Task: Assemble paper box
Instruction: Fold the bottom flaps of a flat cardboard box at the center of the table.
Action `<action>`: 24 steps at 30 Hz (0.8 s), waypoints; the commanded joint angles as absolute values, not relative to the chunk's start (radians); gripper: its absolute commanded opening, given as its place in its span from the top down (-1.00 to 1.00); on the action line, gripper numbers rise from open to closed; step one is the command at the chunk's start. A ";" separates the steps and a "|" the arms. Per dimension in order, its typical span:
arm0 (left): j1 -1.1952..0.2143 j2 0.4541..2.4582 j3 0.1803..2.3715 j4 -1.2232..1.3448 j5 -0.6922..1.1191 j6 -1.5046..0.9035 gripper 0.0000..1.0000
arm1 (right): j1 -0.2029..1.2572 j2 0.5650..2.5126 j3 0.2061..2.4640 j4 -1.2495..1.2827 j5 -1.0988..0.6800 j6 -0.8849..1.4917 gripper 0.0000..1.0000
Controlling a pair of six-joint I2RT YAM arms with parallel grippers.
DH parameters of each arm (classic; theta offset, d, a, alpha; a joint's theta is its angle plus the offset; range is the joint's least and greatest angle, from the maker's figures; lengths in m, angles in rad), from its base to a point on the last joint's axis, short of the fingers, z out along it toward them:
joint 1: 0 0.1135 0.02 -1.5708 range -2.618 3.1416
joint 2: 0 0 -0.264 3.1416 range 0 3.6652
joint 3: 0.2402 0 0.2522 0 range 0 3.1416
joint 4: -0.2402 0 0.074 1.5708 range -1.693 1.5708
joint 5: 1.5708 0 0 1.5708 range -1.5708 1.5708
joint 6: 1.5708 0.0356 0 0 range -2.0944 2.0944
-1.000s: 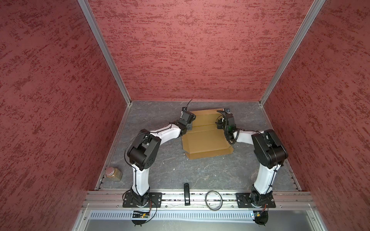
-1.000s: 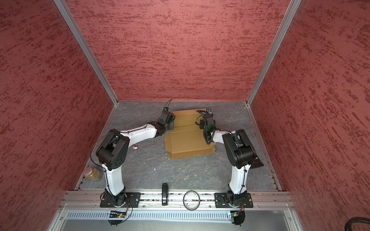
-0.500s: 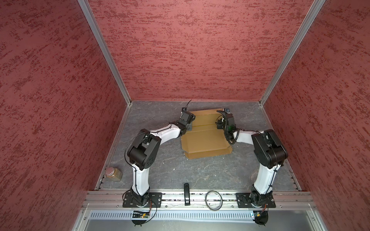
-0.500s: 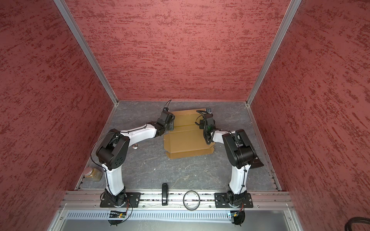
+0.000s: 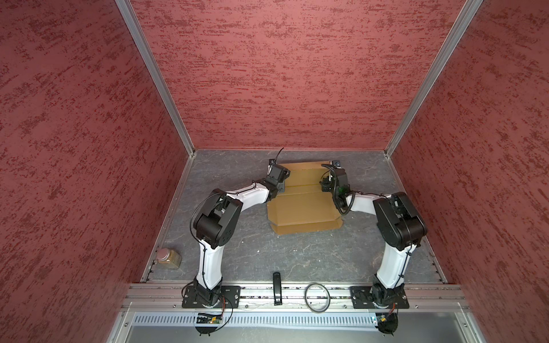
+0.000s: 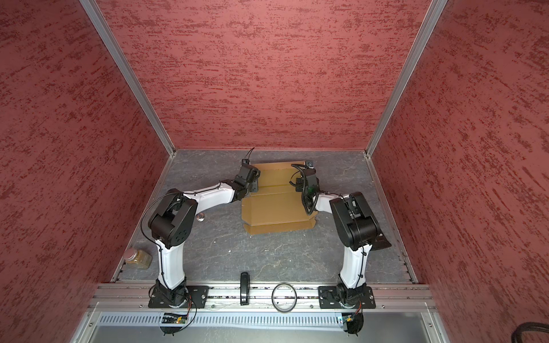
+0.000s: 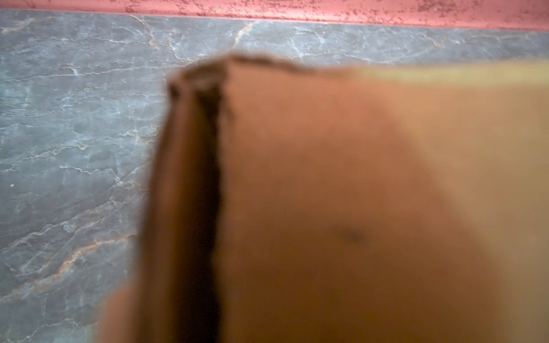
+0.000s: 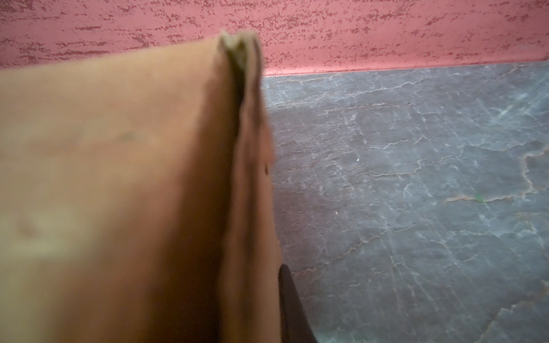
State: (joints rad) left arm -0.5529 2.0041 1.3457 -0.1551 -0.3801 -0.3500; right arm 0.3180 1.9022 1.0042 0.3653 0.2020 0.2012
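The paper box [image 5: 303,205] [image 6: 276,208] is tan cardboard lying at the back middle of the table, with its far part folded up and a flat panel and flap towards the front. My left gripper [image 5: 281,184] [image 6: 254,184] is at its left side wall, my right gripper [image 5: 326,185] [image 6: 299,184] at its right one. In the left wrist view the blurred folded wall of the box [image 7: 326,178] hides the fingers. In the right wrist view the doubled wall of the box [image 8: 118,178] runs down to the jaws, and one dark finger [image 8: 292,306] lies against its outer face.
A jar [image 5: 169,258] with brown contents stands at the front left edge. A black bar [image 5: 277,286] and a ring [image 5: 317,297] lie on the front rail. Red walls close three sides. A small clear item [image 6: 200,217] lies under the left arm.
The box's front flap has shifted slightly. Both arms stay at the side walls.
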 commanded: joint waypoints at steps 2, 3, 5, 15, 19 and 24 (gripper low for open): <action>-0.554 2.077 1.345 -0.248 -0.345 -0.377 0.72 | 0.342 1.913 1.005 0.345 0.120 0.233 0.87; -0.555 2.081 1.347 -0.248 -0.347 -0.381 0.76 | 0.342 1.914 1.006 0.344 0.120 0.236 0.88; -0.555 2.084 1.350 -0.246 -0.352 -0.386 0.83 | 0.342 1.913 1.005 0.345 0.114 0.239 0.90; -0.544 2.076 1.348 -0.230 -0.361 -0.394 1.00 | 0.342 1.905 1.011 0.341 0.097 0.240 0.94; -0.543 2.068 1.348 -0.225 -0.361 -0.396 1.00 | 0.344 1.895 1.010 0.336 0.090 0.241 0.96; -0.543 2.058 1.348 -0.222 -0.345 -0.401 1.00 | 0.352 1.882 1.014 0.320 0.092 0.242 0.99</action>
State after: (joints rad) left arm -0.5423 2.0254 1.3670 -0.1574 -0.4225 -0.3855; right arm 0.3180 1.9003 1.0042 0.3630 0.1822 0.2062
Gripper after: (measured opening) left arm 0.062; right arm 0.072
